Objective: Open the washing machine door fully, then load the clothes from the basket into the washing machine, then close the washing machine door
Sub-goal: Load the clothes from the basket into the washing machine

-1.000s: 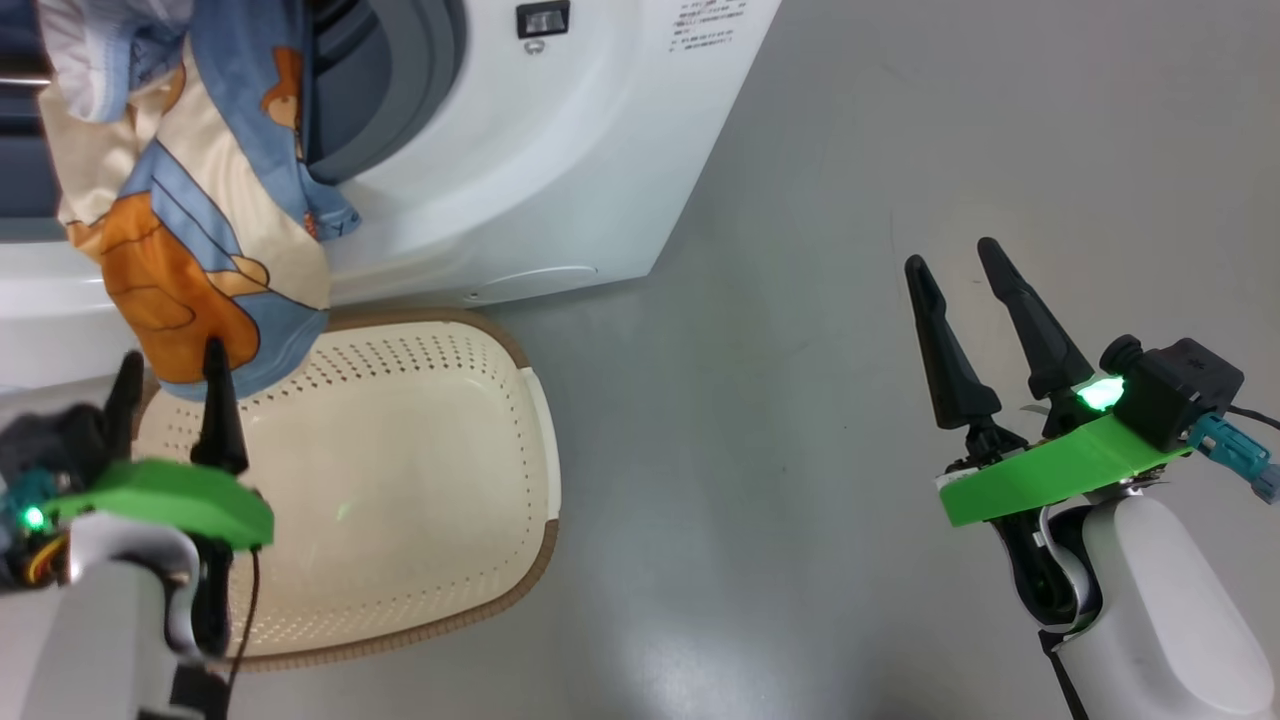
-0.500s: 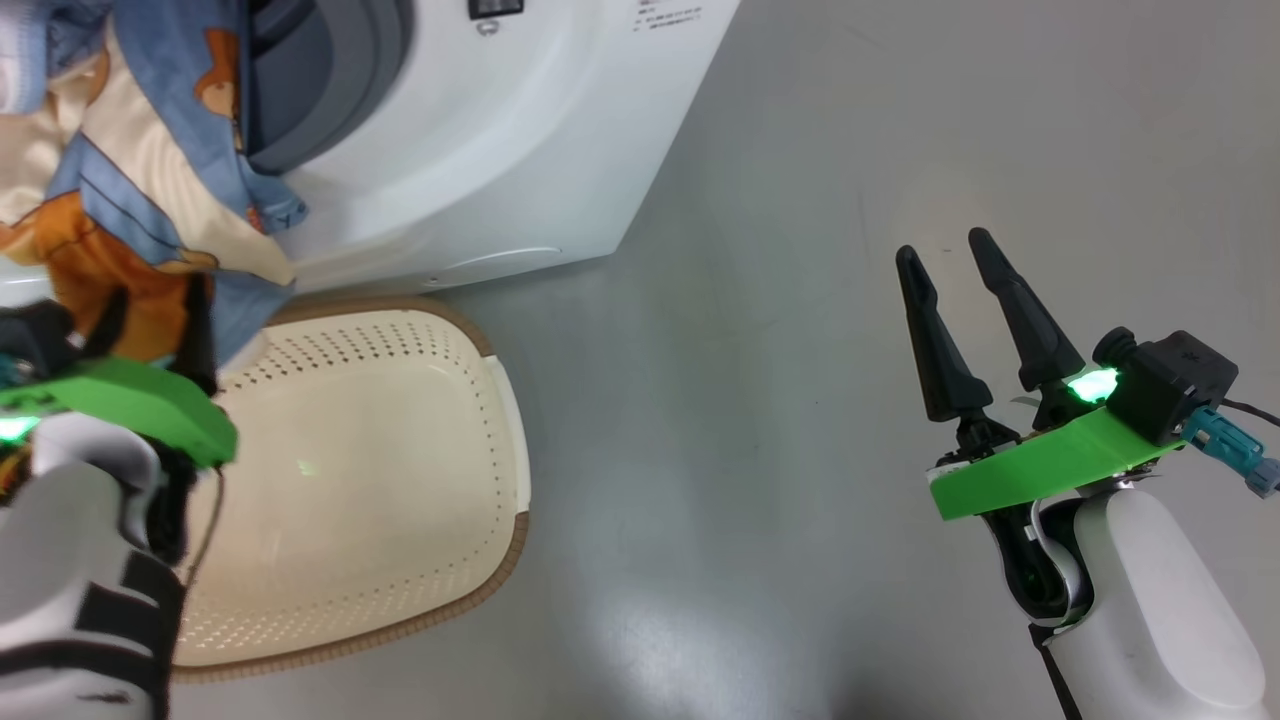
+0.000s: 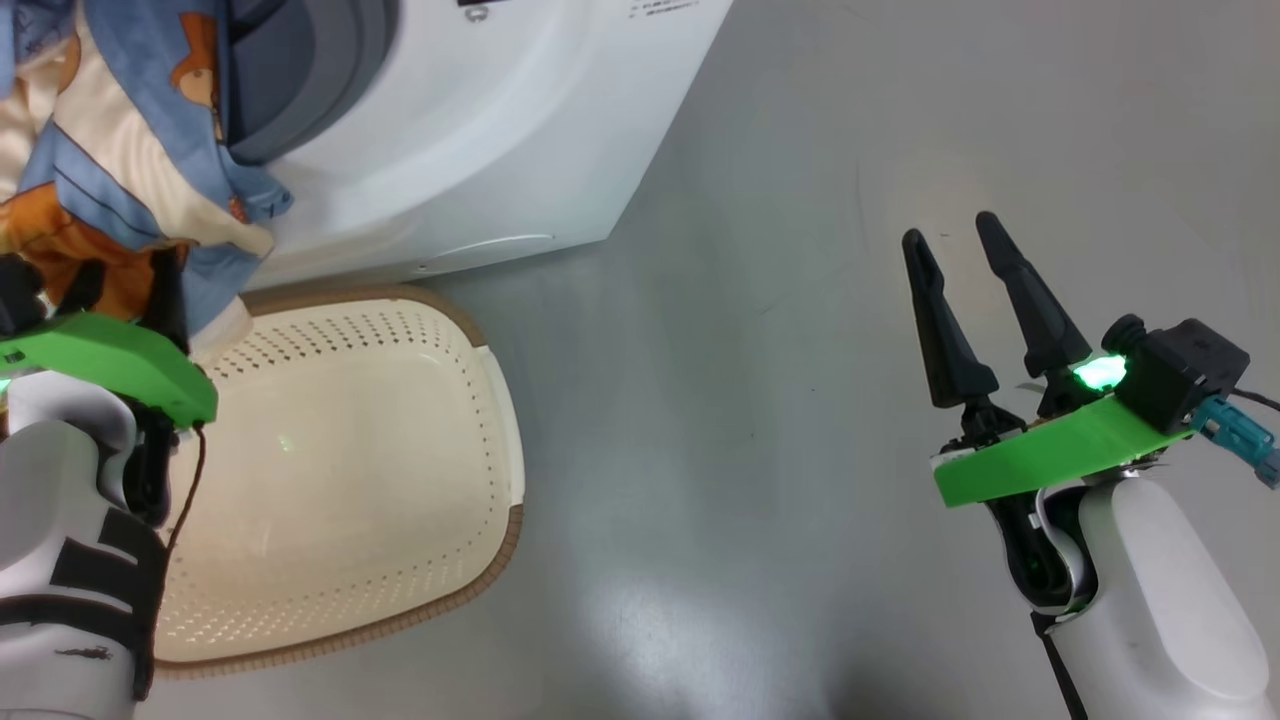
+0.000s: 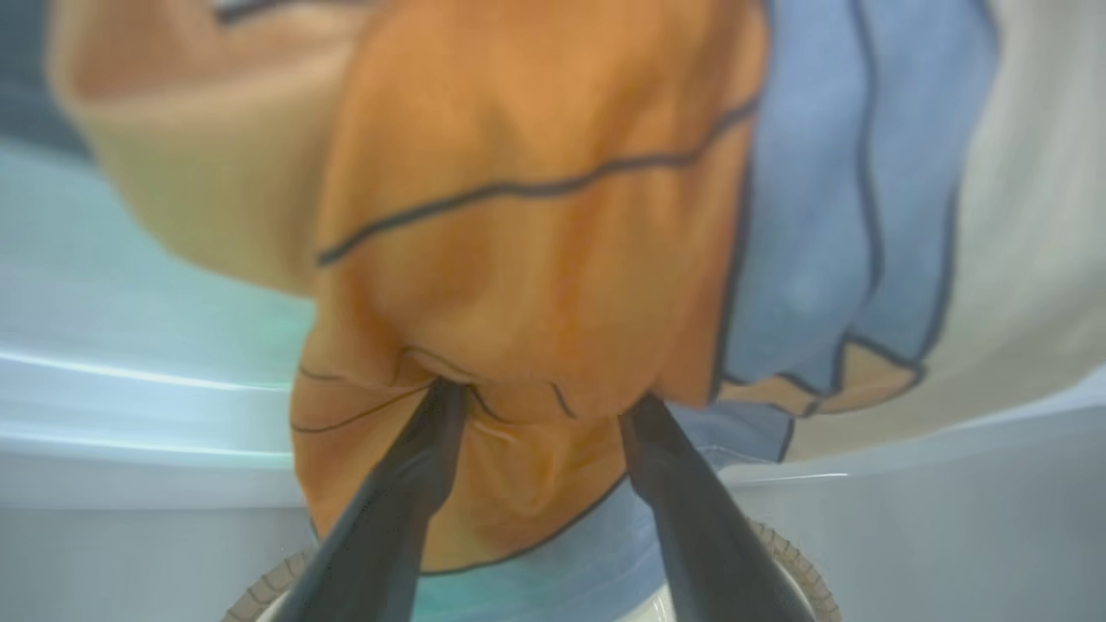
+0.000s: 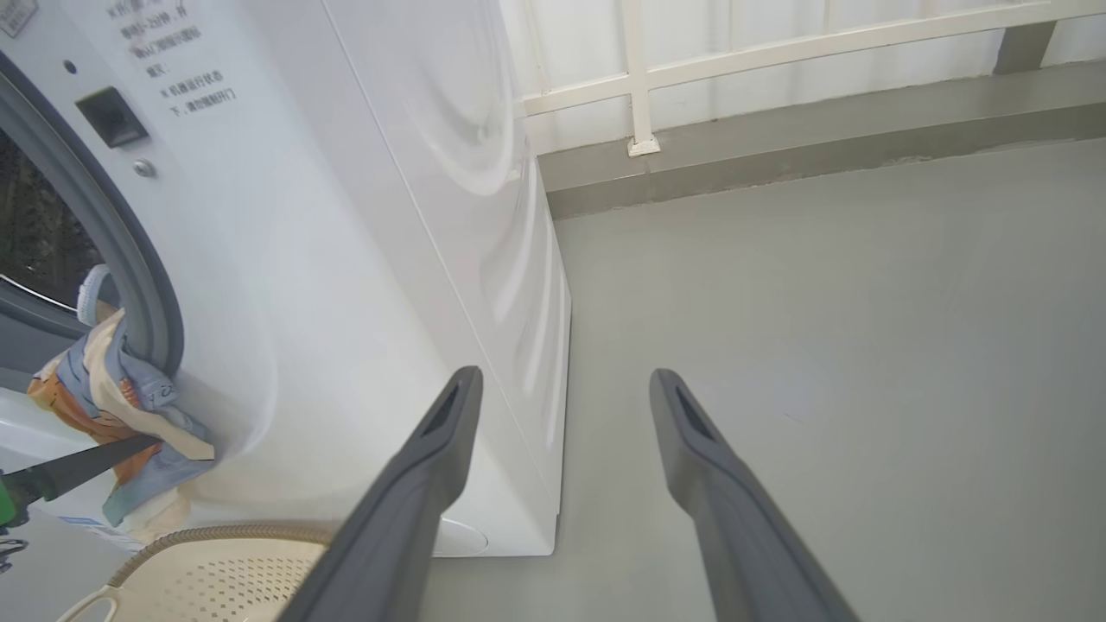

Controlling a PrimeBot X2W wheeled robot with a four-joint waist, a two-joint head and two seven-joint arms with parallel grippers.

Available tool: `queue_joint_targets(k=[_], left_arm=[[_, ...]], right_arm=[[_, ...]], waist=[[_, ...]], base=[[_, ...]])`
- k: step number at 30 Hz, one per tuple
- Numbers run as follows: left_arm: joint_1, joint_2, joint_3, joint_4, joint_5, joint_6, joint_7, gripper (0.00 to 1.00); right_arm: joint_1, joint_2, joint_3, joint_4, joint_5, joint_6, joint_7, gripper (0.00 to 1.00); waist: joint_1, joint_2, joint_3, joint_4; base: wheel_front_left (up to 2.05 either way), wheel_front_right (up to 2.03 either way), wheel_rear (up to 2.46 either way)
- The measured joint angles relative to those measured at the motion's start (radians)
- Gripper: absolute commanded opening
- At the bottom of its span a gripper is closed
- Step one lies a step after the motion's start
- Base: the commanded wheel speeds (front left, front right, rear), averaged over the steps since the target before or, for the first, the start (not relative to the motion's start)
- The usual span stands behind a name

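From the head camera, the washing machine (image 3: 480,130) is seen as a smooth, glossy white box with its round opening uncovered. The clothes (image 3: 110,170), soft blue and cream fabric with orange figures, are draped out of that opening and hang down the front. Below them the basket (image 3: 340,470), cream perforated plastic with a brown woven-look rim, is set on the grey floor (image 3: 750,400) against the machine. The left claw (image 3: 120,285) is raised into the hanging cloth. The right claw (image 3: 950,228) is held open and empty above the floor, well apart from the basket.

In the left wrist view, the left claw's dark tapered fingers (image 4: 389,518) are spread, their tips pressed into a bunched orange fold of the clothes (image 4: 536,216); whether the fold is gripped cannot be told.

In the right wrist view, the right claw (image 5: 563,380) is parted over bare floor, and the clothes (image 5: 112,406) are seen spilling over the grey rubber gasket (image 5: 130,259).
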Motion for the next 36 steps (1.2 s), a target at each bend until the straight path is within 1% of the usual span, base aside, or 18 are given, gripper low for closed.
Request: queue_joint_targets(k=[7, 12, 15, 21, 28, 32, 34, 36], left_arm=[[0.014, 0.0, -0.031, -0.053, -0.025, 0.0, 0.0, 0.0], [0.07, 0.001, -0.063, -0.152, -0.025, 0.0, -0.002, 0.0], [0.116, 0.006, -0.065, -0.227, -0.021, 0.0, -0.004, 0.0], [0.208, 0.011, -0.015, -0.408, 0.014, 0.0, -0.004, 0.0], [0.295, -0.006, 0.037, -0.632, 0.044, 0.0, -0.004, 0.0], [0.298, -0.008, 0.038, -0.68, 0.046, 0.0, -0.004, 0.0], [0.291, -0.007, 0.037, -0.687, 0.046, 0.001, 0.01, 0.0], [0.244, 0.003, 0.039, -0.68, 0.046, 0.012, 0.051, 0.0]], right_arm=[[-0.001, 0.0, 0.0, 0.002, 0.0, 0.0, 0.0, 1.0], [0.001, 0.0, -0.005, 0.003, 0.0, 0.0, 0.0, 1.0], [0.003, -0.001, -0.009, 0.006, 0.0, 0.0, 0.0, 1.0], [0.007, 0.0, -0.014, 0.007, 0.0, 0.0, 0.0, 1.0], [0.027, 0.001, -0.014, 0.007, 0.0, 0.0, 0.0, 1.0], [0.027, 0.002, -0.013, 0.007, 0.002, 0.0, 0.0, 1.0], [0.027, 0.003, -0.012, 0.007, 0.004, 0.0, 0.0, 1.0], [0.026, 0.011, -0.008, 0.004, 0.006, 0.0, 0.0, 1.0]], waist=[[0.0, 0.0, -0.011, 0.012], [0.0, 0.0, -0.021, 0.024], [-0.0001, 0.0, -0.028, 0.034], [0.0, 0.0, -0.042, 0.053], [0.0, 0.0, -0.051, 0.063], [0.0, 0.0, -0.049, 0.06], [0.0, 0.0, -0.046, 0.057], [0.0, 0.0, -0.037, 0.046]], base=[[0.0, 0.0, 0.0], [0.0, 0.0, 0.0], [0.0, 0.0, 0.0], [0.0, 0.0, 0.0], [0.0, 0.0, 0.0], [0.0, 0.0, 0.0], [0.0, 0.0, 0.0], [0.0, 0.0, 0.0]])
